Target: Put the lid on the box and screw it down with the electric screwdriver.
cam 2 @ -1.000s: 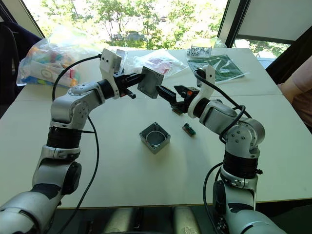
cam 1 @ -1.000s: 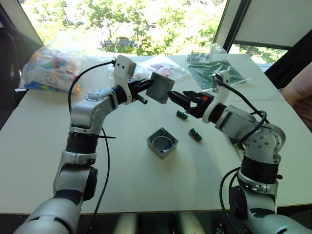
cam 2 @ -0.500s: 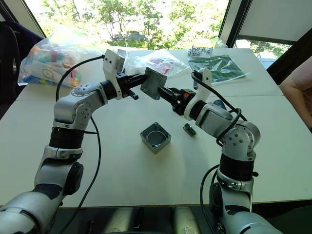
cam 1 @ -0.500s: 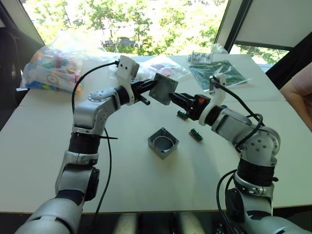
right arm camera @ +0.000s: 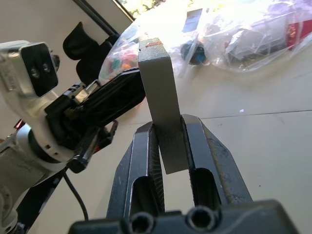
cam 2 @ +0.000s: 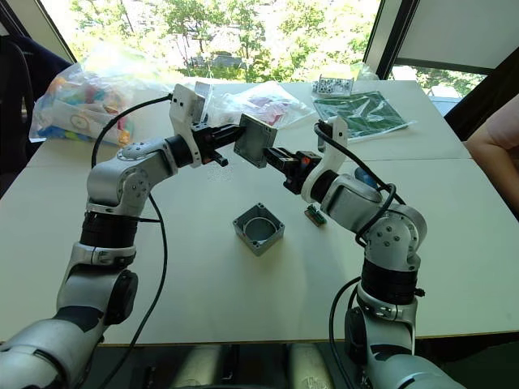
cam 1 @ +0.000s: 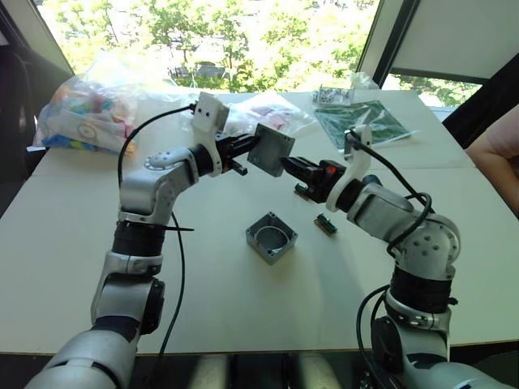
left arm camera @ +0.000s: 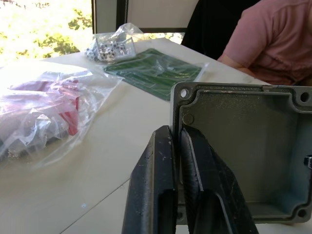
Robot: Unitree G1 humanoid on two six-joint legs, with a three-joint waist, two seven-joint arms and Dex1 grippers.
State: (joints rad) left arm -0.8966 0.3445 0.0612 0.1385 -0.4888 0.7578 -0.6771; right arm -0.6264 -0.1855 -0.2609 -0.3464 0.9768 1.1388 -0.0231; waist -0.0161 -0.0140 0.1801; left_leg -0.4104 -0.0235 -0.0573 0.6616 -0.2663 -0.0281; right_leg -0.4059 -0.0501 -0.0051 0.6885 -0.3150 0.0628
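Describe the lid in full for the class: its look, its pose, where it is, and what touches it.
The lid is a shallow square grey cover, cast metal by its look, with a low rim and corner screw holes. It hangs tilted on edge in the air above the table, beyond the open box. The left end effector pinches one rim and the right end effector clamps the opposite edge.

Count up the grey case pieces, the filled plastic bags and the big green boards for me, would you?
Grey case pieces: 2, the lid and the box
Filled plastic bags: 3, the colourful bag, the bag with red parts, the small bag of hardware
Big green boards: 1, the green circuit board
Total: 6
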